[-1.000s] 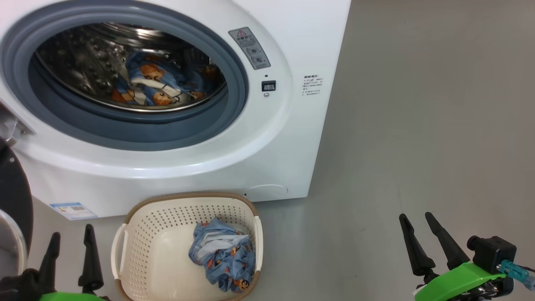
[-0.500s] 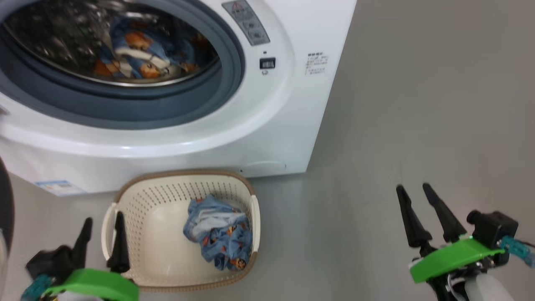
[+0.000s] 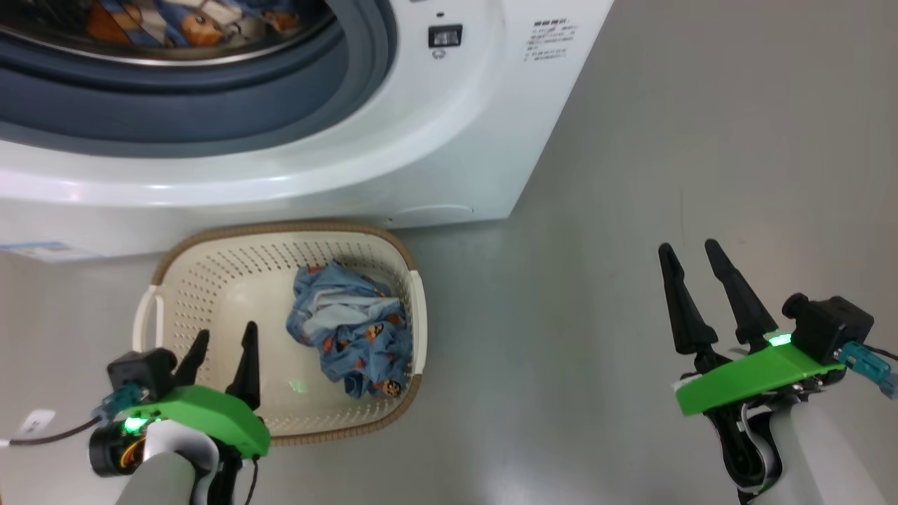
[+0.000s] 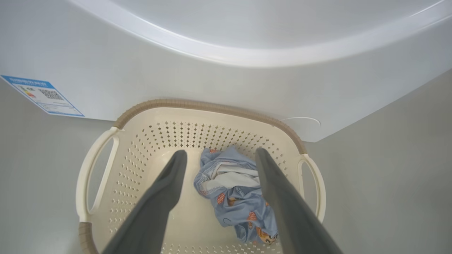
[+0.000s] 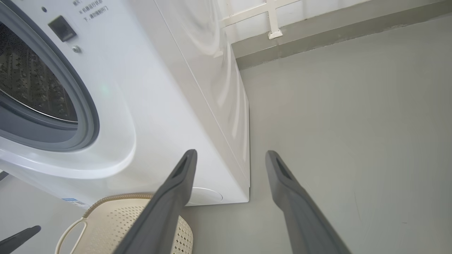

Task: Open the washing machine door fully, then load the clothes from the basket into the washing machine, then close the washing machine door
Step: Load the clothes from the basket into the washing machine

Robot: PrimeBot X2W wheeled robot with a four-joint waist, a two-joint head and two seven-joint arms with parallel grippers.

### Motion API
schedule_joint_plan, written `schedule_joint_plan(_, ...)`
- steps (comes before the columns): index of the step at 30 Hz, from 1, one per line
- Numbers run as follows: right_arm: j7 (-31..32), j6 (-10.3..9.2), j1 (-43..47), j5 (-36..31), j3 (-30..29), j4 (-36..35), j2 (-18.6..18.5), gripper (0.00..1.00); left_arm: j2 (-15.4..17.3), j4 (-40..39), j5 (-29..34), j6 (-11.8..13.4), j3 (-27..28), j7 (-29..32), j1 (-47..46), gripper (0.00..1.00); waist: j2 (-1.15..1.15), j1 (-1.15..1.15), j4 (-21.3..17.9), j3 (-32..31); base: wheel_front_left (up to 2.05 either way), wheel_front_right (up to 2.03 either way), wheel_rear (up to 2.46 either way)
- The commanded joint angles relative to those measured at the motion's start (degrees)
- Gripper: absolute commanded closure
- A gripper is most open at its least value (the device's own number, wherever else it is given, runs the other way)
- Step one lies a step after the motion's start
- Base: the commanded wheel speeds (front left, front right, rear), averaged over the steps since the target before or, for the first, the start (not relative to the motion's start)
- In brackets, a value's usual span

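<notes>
The white washing machine (image 3: pixel 449 140) stands with its mouth uncovered, and blue printed clothes (image 3: pixel 175 21) lie in the drum. Its door is out of view. On the floor in front sits the cream basket (image 3: pixel 280 235) with a crumpled bundle of light blue clothes (image 3: pixel 351 330) at its right side. My left gripper (image 3: pixel 226 333) hovers open over the basket's near-left part, and in the left wrist view its fingers (image 4: pixel 220 152) frame the bundle (image 4: pixel 236 197) from above. My right gripper (image 3: pixel 687 247) hangs open over bare floor, right of the machine (image 5: pixel 159 106), holding nothing.
Grey floor (image 3: pixel 666 140) stretches to the right of the machine. A blue label (image 4: pixel 42 95) is stuck low on the machine's front. In the right wrist view a wall base (image 5: pixel 317 31) runs behind the machine, and the basket (image 5: pixel 116 218) sits low left.
The head camera has tilted down, so the machine slid up the picture. My left gripper has moved from left of the basket to over its near-left part. Both grippers stay open.
</notes>
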Motion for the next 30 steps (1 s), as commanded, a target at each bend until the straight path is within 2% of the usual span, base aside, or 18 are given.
schedule_joint_plan(1, -0.27, 0.09, -0.95, -0.63, 1.53, -1.47, 0.42, 0.0, 1.55, 1.9, -1.65, -0.09, -0.51, -0.36, -2.21, 0.0, 0.0, 0.0, -0.7, 3.25, 0.0, 0.0, 0.0)
schedule_joint_plan(5, -0.27, 0.09, -1.93, -0.78, 1.92, -1.57, 0.64, 0.0, 1.47, 5.09, -3.72, -0.09, -4.05, -0.36, -4.46, 0.0, 0.0, 0.0, -1.12, 4.55, 0.0, 0.0, 0.0)
schedule_joint_plan(15, -0.27, 0.09, -4.48, -1.37, 3.4, -1.65, 1.53, 0.0, 1.52, 12.11, -12.56, -0.09, -17.61, -0.36, -10.87, 0.0, 0.0, 0.0, -3.03, 9.16, 0.0, 0.0, 0.0)
schedule_joint_plan(30, -0.27, 0.09, -7.19, -2.4, 3.65, -3.21, 2.44, 0.0, 3.53, 14.82, -27.96, -0.09, -37.94, 1.54, -20.88, 0.0, 0.0, 0.0, -5.54, 16.94, 0.0, 0.0, 0.0)
